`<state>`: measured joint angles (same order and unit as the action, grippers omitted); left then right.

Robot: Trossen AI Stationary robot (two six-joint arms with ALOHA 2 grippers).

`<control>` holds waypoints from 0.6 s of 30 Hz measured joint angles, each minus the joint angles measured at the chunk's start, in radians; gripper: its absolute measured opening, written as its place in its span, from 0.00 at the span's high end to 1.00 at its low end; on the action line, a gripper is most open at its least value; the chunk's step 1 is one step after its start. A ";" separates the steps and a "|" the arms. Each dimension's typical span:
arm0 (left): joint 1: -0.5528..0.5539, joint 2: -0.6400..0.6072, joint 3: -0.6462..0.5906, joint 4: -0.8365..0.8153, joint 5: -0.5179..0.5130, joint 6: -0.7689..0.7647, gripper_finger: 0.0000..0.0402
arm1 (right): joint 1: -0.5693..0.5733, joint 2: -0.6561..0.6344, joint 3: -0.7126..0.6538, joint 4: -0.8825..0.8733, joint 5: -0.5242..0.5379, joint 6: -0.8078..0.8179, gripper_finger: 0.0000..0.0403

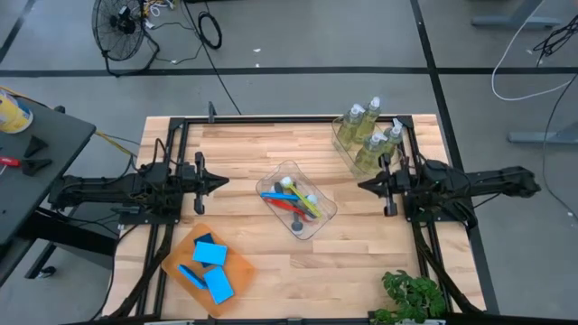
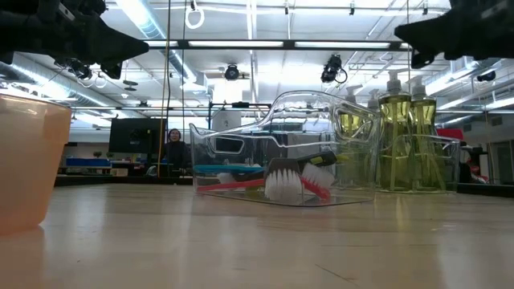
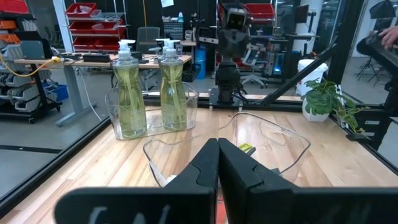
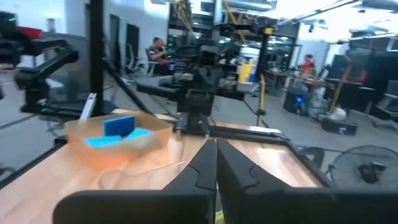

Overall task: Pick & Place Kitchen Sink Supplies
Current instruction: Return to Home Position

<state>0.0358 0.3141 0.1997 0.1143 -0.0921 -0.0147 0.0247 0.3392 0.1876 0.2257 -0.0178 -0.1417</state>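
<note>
Nearest, lower left of the high view: orange bin [image 1: 239, 268] on the wooden table [image 1: 271, 280]. It holds the blue sponges [image 1: 210, 254], stacked loosely, all inside the rim. A potted plant [image 1: 411, 296] sits at the lower right corner, not part of the job.

Mid-table, centre of frame: clear tub [image 1: 318, 222] set at an angle. The brushes [image 1: 293, 200] lie in it, with blue, red and yellow-green handles crossing. The low view shows white bristles resting against the tub floor.

Level with that tub, either side: left gripper [image 1: 219, 183] at left of centre and right gripper [image 1: 363, 186] at right of centre. They point at each other and the right one is close beside the soap-bottle tub. Both are held above the table, going by the low view. Each wrist view shows its own fingers pressed together with nothing between them.

Farther back, upper right: second clear tub [image 2: 440, 172] with the soap bottles [image 1: 368, 134] standing upright inside, pump caps up.

Beyond the table is workshop floor, with a fan [image 1: 122, 23] at upper left.

Judgement: sorting looks complete. Every supply in view sits in a container, and none shows loose on the wood. What seems left is only for the arms to settle at rest.
</note>
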 joint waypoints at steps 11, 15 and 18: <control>0.000 0.000 0.000 0.000 0.000 0.000 0.96 | 0.038 -0.127 -0.113 0.012 0.003 0.000 0.98; 0.000 0.000 0.000 0.000 0.000 0.000 0.96 | 0.038 -0.162 -0.144 0.012 0.003 0.025 0.98; 0.000 0.000 0.000 0.000 0.000 0.000 0.97 | 0.038 -0.182 -0.167 0.012 0.002 0.057 0.98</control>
<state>0.0357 0.3138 0.1997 0.1143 -0.0921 -0.0147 0.0631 0.1570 0.0203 0.2374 -0.0154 -0.0844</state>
